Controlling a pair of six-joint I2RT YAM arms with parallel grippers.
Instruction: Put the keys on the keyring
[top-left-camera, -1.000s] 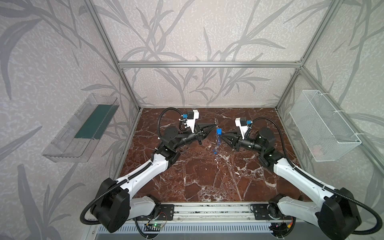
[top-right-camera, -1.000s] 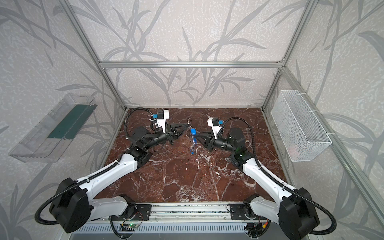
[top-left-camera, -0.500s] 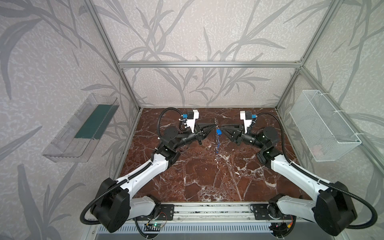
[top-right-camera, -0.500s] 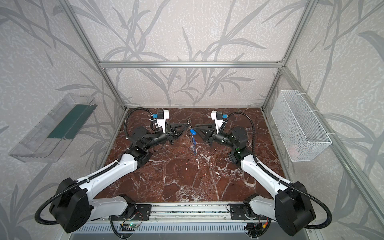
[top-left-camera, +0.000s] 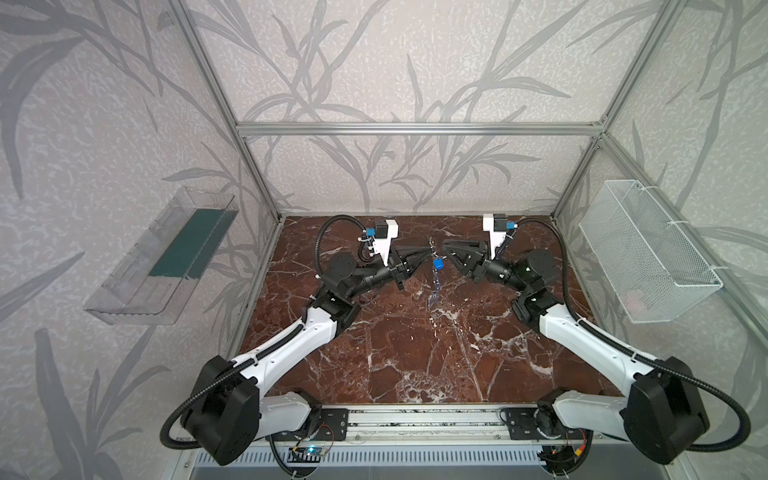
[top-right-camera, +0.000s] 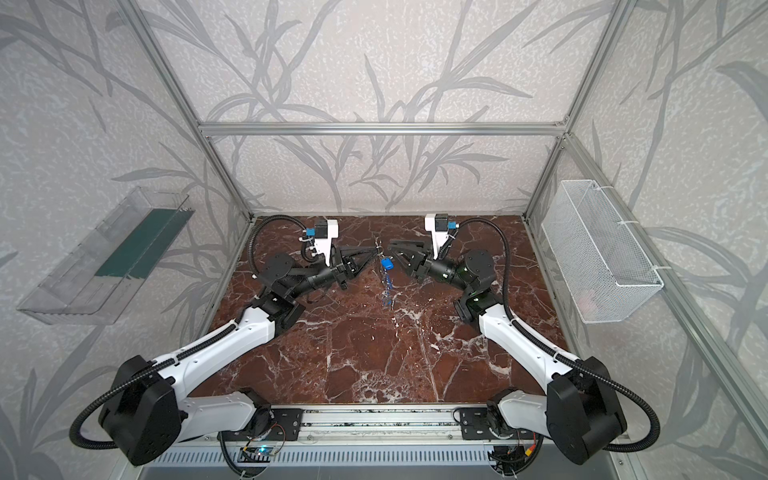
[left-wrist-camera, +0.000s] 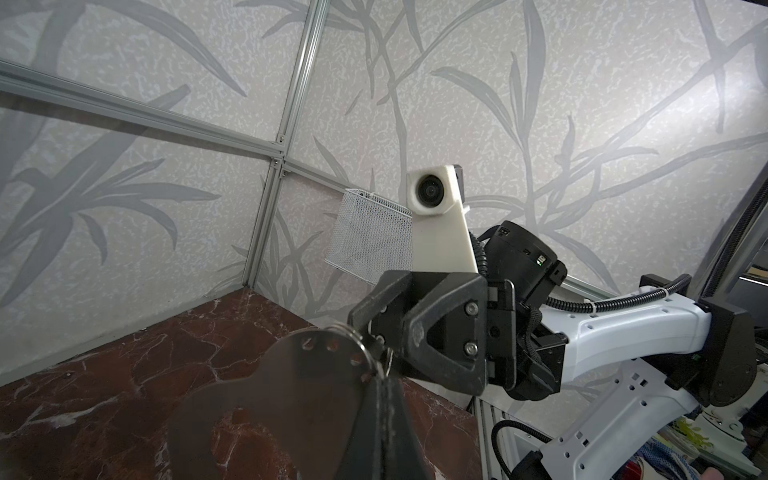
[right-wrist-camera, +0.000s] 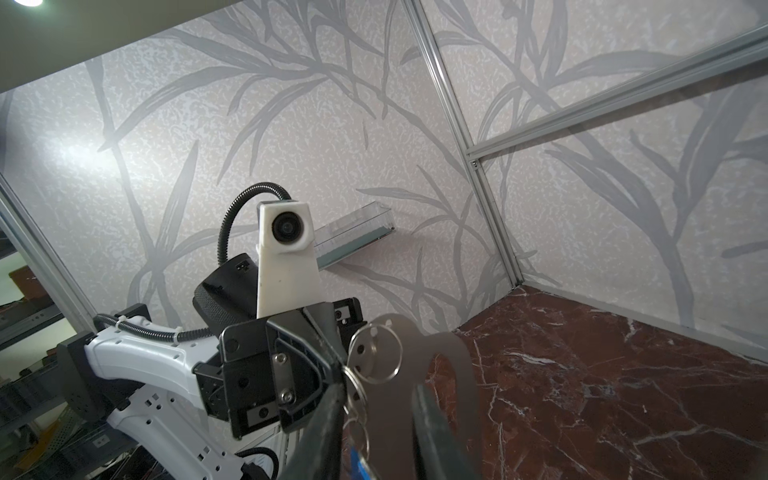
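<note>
Nearest us, the front of the table (top-left-camera: 415, 365) is bare. All the action is up in the air over mid-table. The keys (top-left-camera: 435, 282) dangle in a string below the spot where the two arms meet, with a blue tag (top-left-camera: 437, 263) at the top. I can't tell from here whether the lowest key brushes the marble.

Now the change: a second ago the right gripper (top-left-camera: 445, 248) sat lower, down by that blue tag. It has swung up level with the left gripper (top-left-camera: 427, 249), and they're nose to nose. My read is that it's finished down at the tag and is lining up on the plate itself, ready to work another ring into a hole.

The left jaws are clamped tight on the edge of the keyring (right-wrist-camera: 449, 353), holding it up off the table, edge-on from above. The right jaws stand partly apart with the plate between them. One finger (right-wrist-camera: 326, 419) is on the side where the rings hang, the other over by the oval cut-out. I can't say whether either pad is actually touching metal.

A big ring (right-wrist-camera: 376, 353) looks already threaded through a hole near the plate's rim, just past those fingertips. Beyond that there's the left gripper and its arm.
</note>
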